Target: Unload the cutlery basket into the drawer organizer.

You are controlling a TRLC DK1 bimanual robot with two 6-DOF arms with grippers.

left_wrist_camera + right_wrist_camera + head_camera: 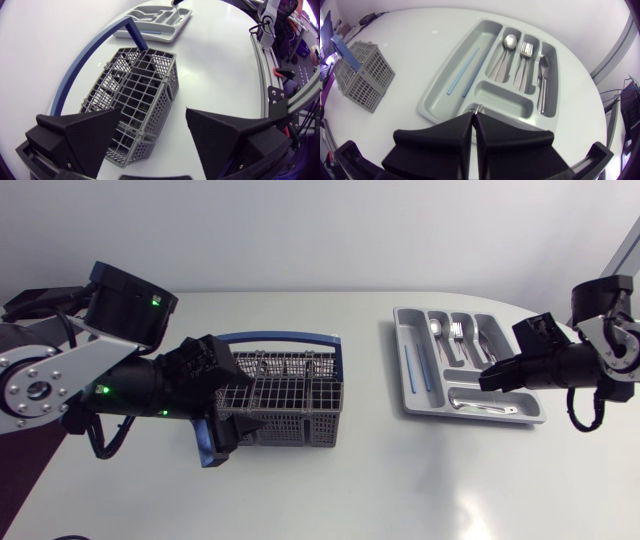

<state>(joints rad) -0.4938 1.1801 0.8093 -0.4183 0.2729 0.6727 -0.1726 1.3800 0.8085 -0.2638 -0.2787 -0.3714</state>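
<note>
1. Two broad, wedge-shaped fingers [80, 135] of matte black, finely textured material are seen on the left gripper [154, 112]. They are spread wide apart.
2. Between them, the near end of the cutlery basket [135, 95] is located on the smooth white table [215, 65]. One finger overlaps the basket's corner, and the other is held apart from it.
3. The basket is formed as a rectangular box of grey plastic lattice, divided into square cells. Its cell contents cannot be determined. Its long axis is directed away from the left gripper, toward the drawer organizer [436, 109].
4. A blue arched handle [90, 55] stands raised above the basket.
5. The organizer is set well apart from the basket. It is moulded as a smooth grey tray with rounded corners.
6. Four long compartments are laid parallel:
   - two thin pale-blue rods are held in the one nearest the basket;
   - spoons [504, 52] are held in the second, bowls at the end away from the right gripper;
   - forks [524, 60] are held in the third, tines toward that same end;
   - knives [542, 82] are held in the outermost, lengthwise.
7. A crosswise compartment [505, 97] is set across their near ends. In the head view, one bright utensil [480, 402] is seen lying along it.
8. The right gripper [473, 115] is positioned over this compartment with its fingers pressed together. A sliver of bright metal [479, 106] is visible at the tips, but whether it is pinched cannot be determined.
</note>
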